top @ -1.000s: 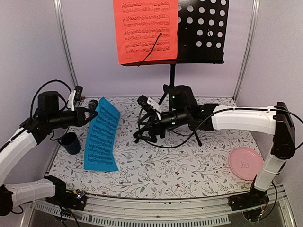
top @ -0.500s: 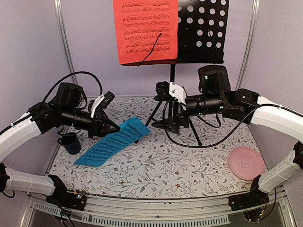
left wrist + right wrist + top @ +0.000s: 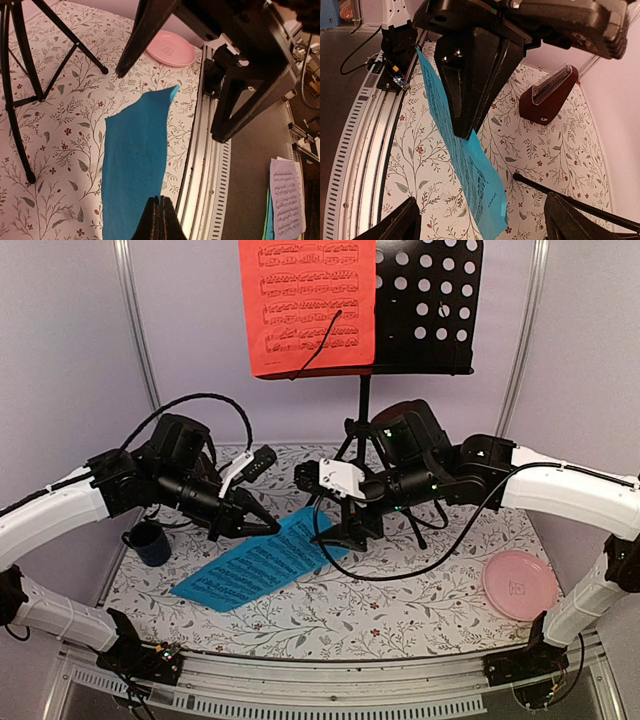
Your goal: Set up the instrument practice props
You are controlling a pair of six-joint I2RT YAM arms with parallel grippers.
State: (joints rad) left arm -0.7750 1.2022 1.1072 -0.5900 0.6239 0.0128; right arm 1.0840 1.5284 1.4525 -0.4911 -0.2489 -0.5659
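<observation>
Left gripper (image 3: 268, 527): jaws were closed, pinching one edge of the blue sheet.
Right gripper (image 3: 480, 210): jaws stood wide open and held nothing; in its own wrist view one finger sat on each side of the sheet's free end, apart from the paper.
Blue sheet (image 3: 255, 565): printed with music, it hung low over the flowered table (image 3: 400, 620), slanting from the left gripper toward the near-left; whether its far end rested on the table I could not tell.
Red sheet (image 3: 307, 305): rested on the left half of the stand's desk.
Stand (image 3: 430, 305): black, perforated, upright at the back of the table on tripod legs.
Metronome (image 3: 547, 97): brown, on the table near the back wall, well apart from the blue sheet.
Mug (image 3: 150, 542): dark blue, at the left edge.
Plate (image 3: 518, 583): pink, at the near right.
</observation>
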